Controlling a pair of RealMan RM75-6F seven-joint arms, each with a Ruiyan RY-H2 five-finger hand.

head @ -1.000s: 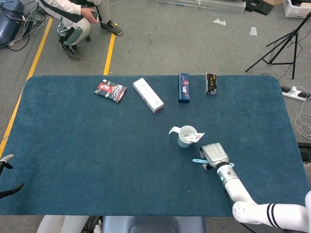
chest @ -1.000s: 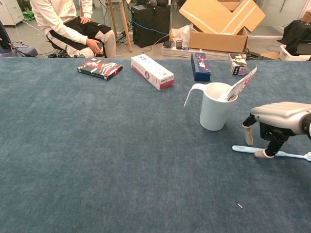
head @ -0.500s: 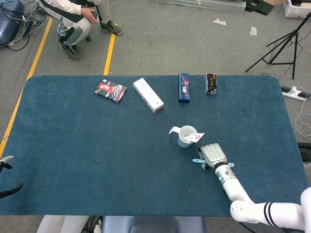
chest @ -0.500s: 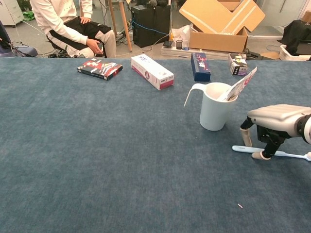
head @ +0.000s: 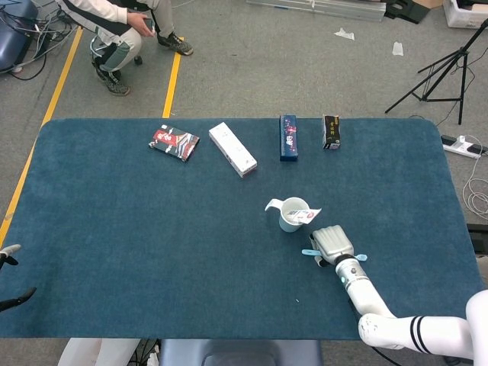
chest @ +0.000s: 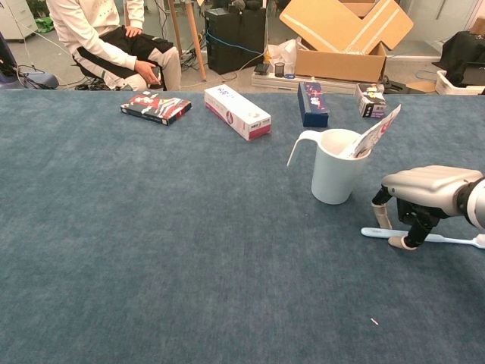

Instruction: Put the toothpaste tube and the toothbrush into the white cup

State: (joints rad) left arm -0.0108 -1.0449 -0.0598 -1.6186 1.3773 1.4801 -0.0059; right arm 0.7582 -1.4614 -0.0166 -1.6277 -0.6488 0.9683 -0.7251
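On the blue table (chest: 151,250), the right hand (chest: 421,193) had fingers spread over the toothbrush (chest: 424,238), lower right, which could slip away.

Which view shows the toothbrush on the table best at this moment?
The chest view: the toothbrush lies flat on the table, seen side-on beneath the right hand, whose fingertips reach down at it. In the head view only its light-blue ends poke out from under the hand.

Bright, even light; perhaps slight blur
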